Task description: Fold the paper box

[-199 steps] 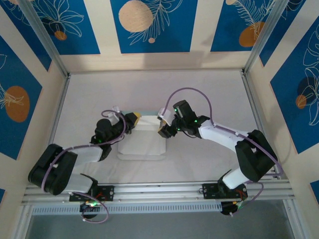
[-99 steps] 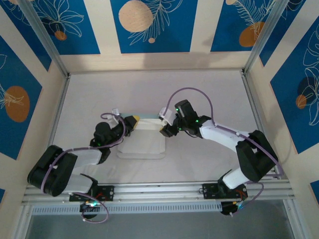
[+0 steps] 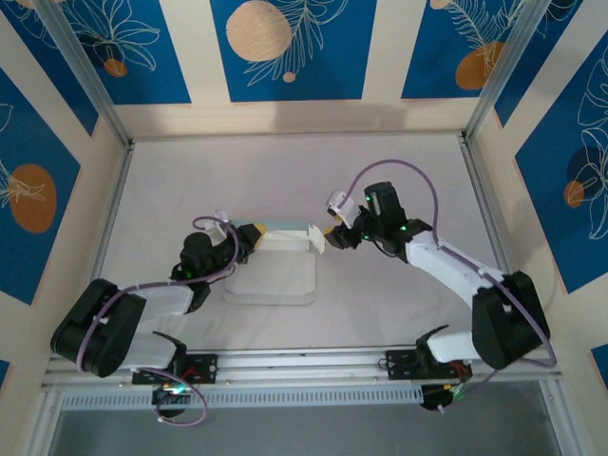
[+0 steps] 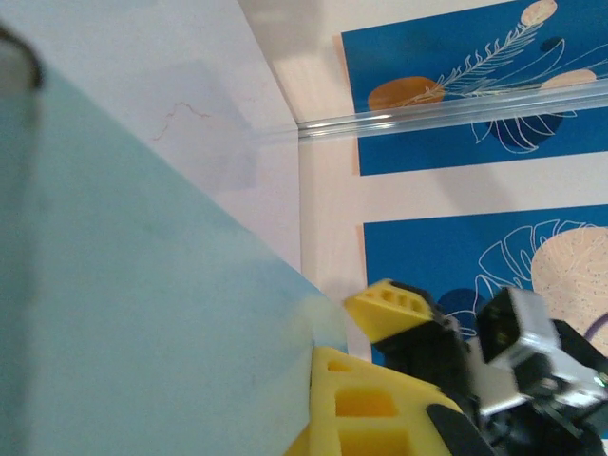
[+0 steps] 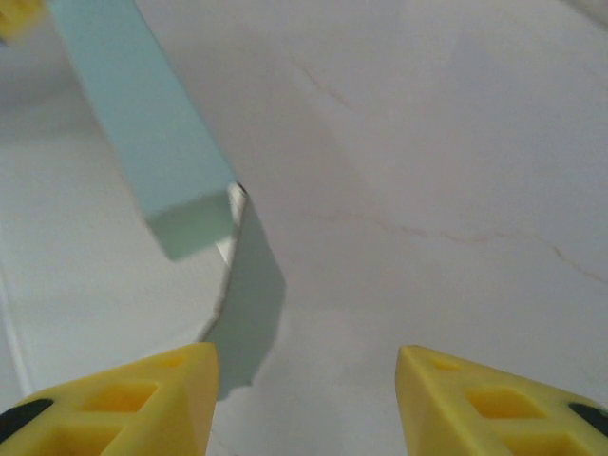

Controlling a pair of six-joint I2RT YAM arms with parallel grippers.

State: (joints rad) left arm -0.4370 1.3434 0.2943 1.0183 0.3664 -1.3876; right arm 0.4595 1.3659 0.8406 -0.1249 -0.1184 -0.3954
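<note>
The paper box point(image 3: 274, 271) lies flat and white in mid-table, and its far flap point(image 3: 283, 235) stands up with the mint-green face showing. My left gripper point(image 3: 251, 234) is shut on that flap's left end. In the left wrist view the green card point(image 4: 142, 285) runs into the left gripper point(image 4: 318, 369), beside one yellow finger point(image 4: 366, 408). My right gripper point(image 3: 334, 237) hangs open just right of the flap's right end, touching nothing. The right wrist view has the right gripper point(image 5: 304, 385) over bare table, with the green flap point(image 5: 142, 123) ahead on the left.
The table point(image 3: 399, 171) is white and walled by aluminium posts and blue-patterned panels. The right gripper's finger and wrist camera point(image 4: 513, 332) appear past the flap in the left wrist view. A rail point(image 3: 304, 366) runs along the near edge.
The right gripper has left the flap's right end and moved right and slightly back, its jaws a little narrower. The left gripper has kept its grip; the flap now stands more upright.
</note>
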